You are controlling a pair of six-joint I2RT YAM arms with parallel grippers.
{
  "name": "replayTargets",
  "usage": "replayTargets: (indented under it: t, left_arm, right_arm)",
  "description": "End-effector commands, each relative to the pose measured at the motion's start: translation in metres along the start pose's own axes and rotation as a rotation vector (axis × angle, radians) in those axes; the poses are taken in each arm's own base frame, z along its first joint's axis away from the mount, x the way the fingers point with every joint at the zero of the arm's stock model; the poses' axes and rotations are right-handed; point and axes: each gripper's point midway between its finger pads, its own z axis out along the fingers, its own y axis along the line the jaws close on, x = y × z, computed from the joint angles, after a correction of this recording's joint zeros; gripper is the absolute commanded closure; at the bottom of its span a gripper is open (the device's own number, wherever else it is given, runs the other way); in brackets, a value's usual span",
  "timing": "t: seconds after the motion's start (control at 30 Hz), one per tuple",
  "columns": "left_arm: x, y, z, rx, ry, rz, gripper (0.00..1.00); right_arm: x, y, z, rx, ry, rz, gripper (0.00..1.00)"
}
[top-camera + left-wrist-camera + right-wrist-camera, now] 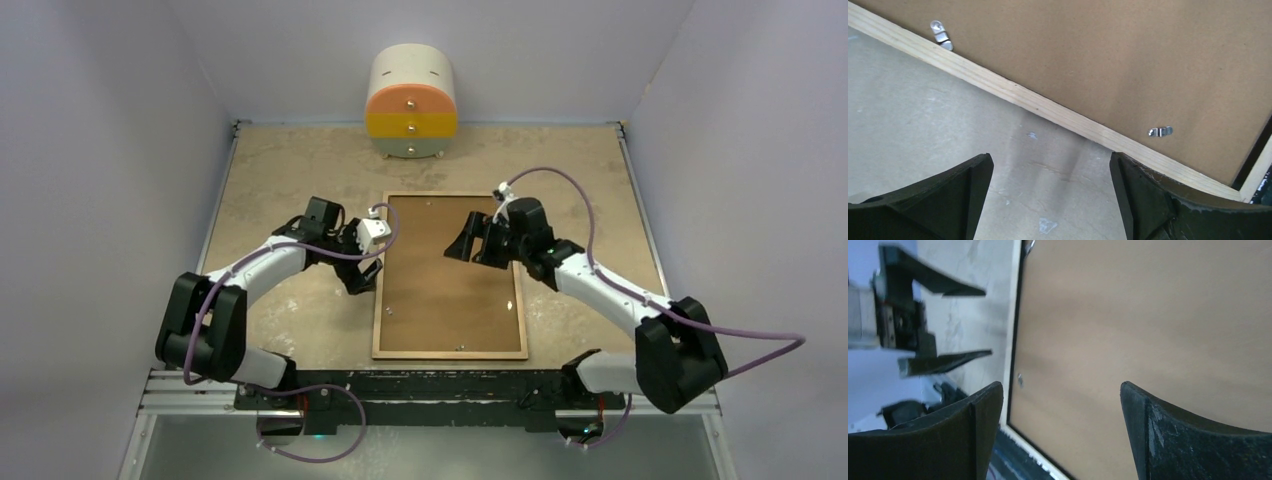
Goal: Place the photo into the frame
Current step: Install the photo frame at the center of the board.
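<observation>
Right now both claws are empty. The left claw (1049, 165) has its jaws apart over bare table (923, 115), touching nothing. Just ahead of it runs the frame (1048, 107), lying face down with the wood side up and its left rail crossing slantwise past the fingertips. Beyond that rail sits the backing board (1108, 60), flat inside the frame. One metal clip (1160, 131) lies on it ahead and to the right of the claw, and another clip (941, 35) lies further off, ahead left.

The right claw (1060, 390) also has its jaws apart and hangs over the board's upper part, with board under and ahead of it. The frame's left rail and the left claw are off to its left. Whether it touches the board, I can't tell.

The photo is in no view, and I can't tell whether it lies under the board.

Step, my guess: working the back of the frame, either freeing or securing the board. The next move probably calls for a fingertip on a clip to swing it, or for catching the board's edge. Either is fine work with little to grip. Far beyond both claws, a small drawer unit (411, 103) stands by the back wall.
</observation>
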Motion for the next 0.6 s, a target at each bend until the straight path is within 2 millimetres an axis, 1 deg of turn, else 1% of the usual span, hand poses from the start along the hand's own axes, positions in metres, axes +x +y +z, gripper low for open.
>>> replayTargets:
  t: [0.0, 0.17, 0.27, 0.33, 0.47, 0.57]
  left_arm:
    - [-0.005, -0.013, 0.004, 0.090, -0.027, -0.051, 0.10]
    - [0.003, -0.016, 0.012, 0.126, -0.012, -0.077, 0.18]
    - [0.005, -0.018, 0.015, 0.148, -0.008, -0.102, 0.25]
    - [0.004, -0.018, 0.015, 0.157, -0.017, -0.117, 0.28]
    - [0.002, -0.017, 0.018, 0.171, -0.024, -0.138, 0.31]
    - [0.000, -0.016, 0.020, 0.178, -0.024, -0.146, 0.32]
  right_arm:
    - [0.025, 0.040, -0.002, -0.138, 0.026, -0.027, 0.14]
    - [0.064, 0.036, -0.005, -0.116, 0.107, -0.052, 0.19]
    - [0.080, 0.040, 0.001, -0.133, 0.143, -0.076, 0.23]
    - [0.084, 0.049, 0.012, -0.174, 0.146, -0.084, 0.26]
    - [0.097, 0.072, 0.035, -0.232, 0.159, -0.146, 0.30]
    - [0.114, 0.084, 0.054, -0.247, 0.188, -0.196, 0.31]
